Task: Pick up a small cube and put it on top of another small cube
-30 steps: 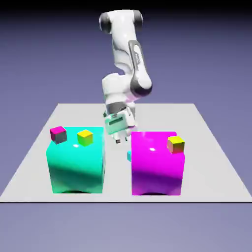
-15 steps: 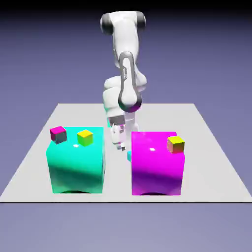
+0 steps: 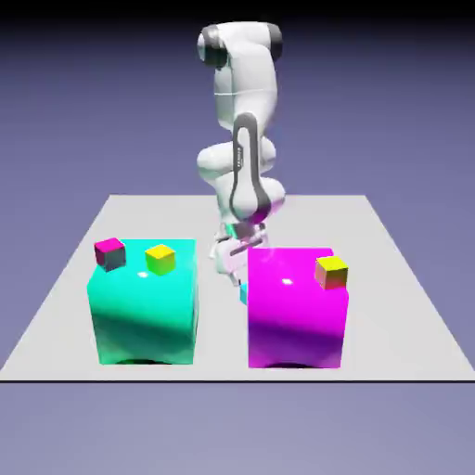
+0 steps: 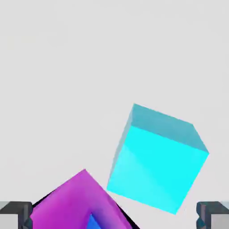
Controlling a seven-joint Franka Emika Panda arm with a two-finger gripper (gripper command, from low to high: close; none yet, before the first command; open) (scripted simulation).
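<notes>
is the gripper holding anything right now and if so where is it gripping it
Nothing is held. The gripper is open, and the small cube lies on the table ahead of its fingertips, not clamped between them.

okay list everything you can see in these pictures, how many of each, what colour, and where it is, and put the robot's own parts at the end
table: one, light grey, under everything.
large cyan block: one, cyan, front of the table on the exterior view's left.
large magenta block: one, magenta, front on the exterior view's right.
small magenta cube: one, magenta top, on the large cyan block's back left corner.
small yellow cubes: two, yellow tops; one on the large cyan block, one on the large magenta block.
small cube: one, plain cyan-blue, on the table between the big blocks, mostly hidden in the exterior view.
arm: one, white, reaching down behind the blocks.
end effector: one, grey fingertips, open, above the small cube.
</notes>
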